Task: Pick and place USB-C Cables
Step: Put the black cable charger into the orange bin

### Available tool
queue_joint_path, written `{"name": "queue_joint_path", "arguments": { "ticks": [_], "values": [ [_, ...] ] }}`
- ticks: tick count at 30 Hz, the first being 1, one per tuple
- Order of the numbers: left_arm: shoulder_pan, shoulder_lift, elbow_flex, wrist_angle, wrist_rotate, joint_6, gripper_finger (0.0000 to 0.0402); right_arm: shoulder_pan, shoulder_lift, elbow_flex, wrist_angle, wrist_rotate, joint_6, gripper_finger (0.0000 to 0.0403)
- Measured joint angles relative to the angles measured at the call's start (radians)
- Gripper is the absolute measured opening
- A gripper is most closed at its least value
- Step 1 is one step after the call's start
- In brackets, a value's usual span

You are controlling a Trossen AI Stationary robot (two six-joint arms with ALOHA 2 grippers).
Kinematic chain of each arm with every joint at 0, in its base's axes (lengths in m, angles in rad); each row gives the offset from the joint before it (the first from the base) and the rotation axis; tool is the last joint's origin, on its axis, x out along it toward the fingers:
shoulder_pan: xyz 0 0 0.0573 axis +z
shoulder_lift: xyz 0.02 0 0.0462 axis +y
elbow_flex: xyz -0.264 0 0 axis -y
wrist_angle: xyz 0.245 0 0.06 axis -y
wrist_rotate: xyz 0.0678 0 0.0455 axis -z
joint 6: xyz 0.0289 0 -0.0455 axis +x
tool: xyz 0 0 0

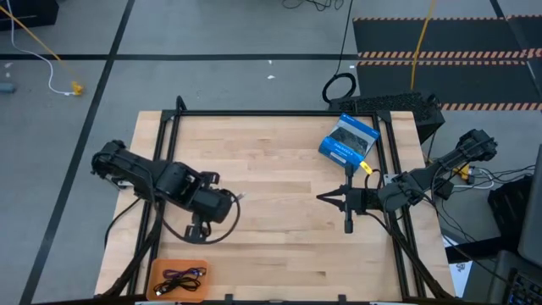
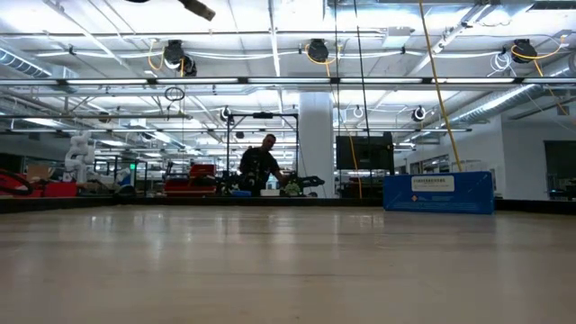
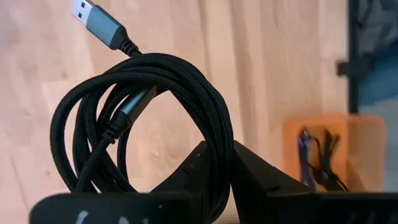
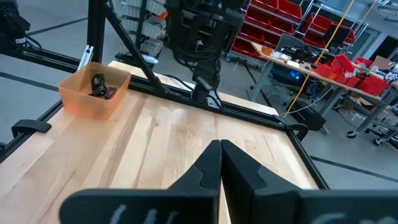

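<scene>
Holding a black coiled cable [image 3: 146,118], my left gripper [image 1: 199,227] sits over the left side of the wooden table [image 1: 271,169], its fingers [image 3: 211,168] pinched on the loops so the coil hangs around them, with a silver plug [image 3: 93,22] sticking out from the bundle. Near the table's front left corner I see an orange bin [image 1: 178,278] with two more cables inside, one purplish-blue [image 3: 303,155] and one black [image 3: 326,165], lying side by side. My right gripper [image 1: 326,198] waits over the right half of the table, fingers pressed together and gripping nothing. Just behind it a blue box [image 1: 348,139] lies on the wood by the far right edge.
</scene>
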Motion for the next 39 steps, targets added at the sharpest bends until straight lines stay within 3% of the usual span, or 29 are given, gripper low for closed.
{"name": "queue_joint_path", "arguments": {
  "ticks": [10, 26, 39],
  "values": [
    [-0.063, -0.056, -0.011, 0.006, -0.039, -0.126, 0.0047, 0.000, 0.000, 0.000, 0.000, 0.000, 0.023, 0.0002],
    [-0.343, -0.050, -0.011, 0.094, -0.107, -0.264, 0.0047, 0.000, 0.000, 0.000, 0.000, 0.000, 0.019, 0.0002],
    [-0.571, -0.050, -0.011, 0.161, -0.226, -0.517, 0.0047, 0.000, 0.000, 0.000, 0.001, 0.000, 0.020, 0.0002]
  ]
}}
